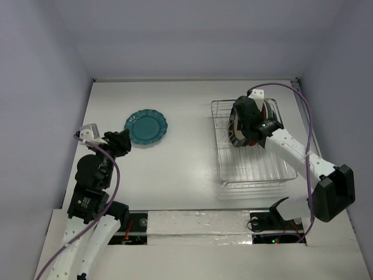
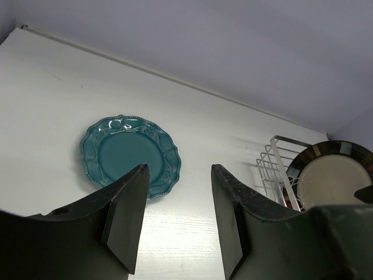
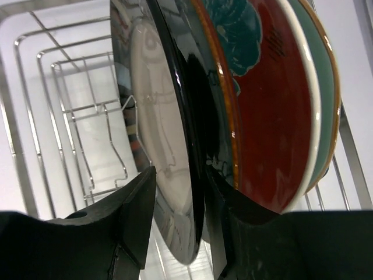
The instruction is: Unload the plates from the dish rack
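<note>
A scalloped teal plate lies flat on the white table, also in the left wrist view. My left gripper is open and empty just short of it. The chrome wire dish rack holds plates on edge at its far end. My right gripper is open, its jaws on either side of the rim of the dark-rimmed plate. Behind that plate stand the red plate with a teal flower and a pale mint green plate. A dark blue plate is not in view.
The rack's near half holds only bare wire dividers. Grey walls close the table on the left, back and right. A purple cable loops above the right arm beside the rack.
</note>
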You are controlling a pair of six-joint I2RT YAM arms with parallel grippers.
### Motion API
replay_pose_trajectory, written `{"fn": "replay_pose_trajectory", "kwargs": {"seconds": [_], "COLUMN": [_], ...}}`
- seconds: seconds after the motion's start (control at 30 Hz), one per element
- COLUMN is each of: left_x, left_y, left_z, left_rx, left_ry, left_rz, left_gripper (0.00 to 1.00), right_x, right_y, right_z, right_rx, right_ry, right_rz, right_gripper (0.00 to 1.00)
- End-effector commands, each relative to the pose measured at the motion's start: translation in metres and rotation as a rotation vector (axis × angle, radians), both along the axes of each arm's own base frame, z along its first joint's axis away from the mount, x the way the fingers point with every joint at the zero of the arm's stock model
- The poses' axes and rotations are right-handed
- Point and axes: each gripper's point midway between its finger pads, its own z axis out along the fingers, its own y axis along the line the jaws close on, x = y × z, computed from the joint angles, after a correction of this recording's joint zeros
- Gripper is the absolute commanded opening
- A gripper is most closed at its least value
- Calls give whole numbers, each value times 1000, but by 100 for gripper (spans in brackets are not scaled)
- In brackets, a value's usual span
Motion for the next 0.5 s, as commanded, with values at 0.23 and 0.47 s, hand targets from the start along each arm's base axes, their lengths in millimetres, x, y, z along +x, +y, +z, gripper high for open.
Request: {"fn": "replay_pose_trajectory", "kwargs": {"seconds": [0.23,0.47], "left_x": [2,1], "left_y": [0,1], "left_z": [5,6], "left_rx": [-10,-11], "left_ry": [-28,-34], "left_rz": [3,3], "left_gripper": [44,44], "right_x": [29,28], "right_y": [-4,-7], "right_z": [19,75], "right_rx": [-74,-59], "right_ry": [-61,-169], "right_rz": [-56,-28], "right_gripper": [17,0]}}
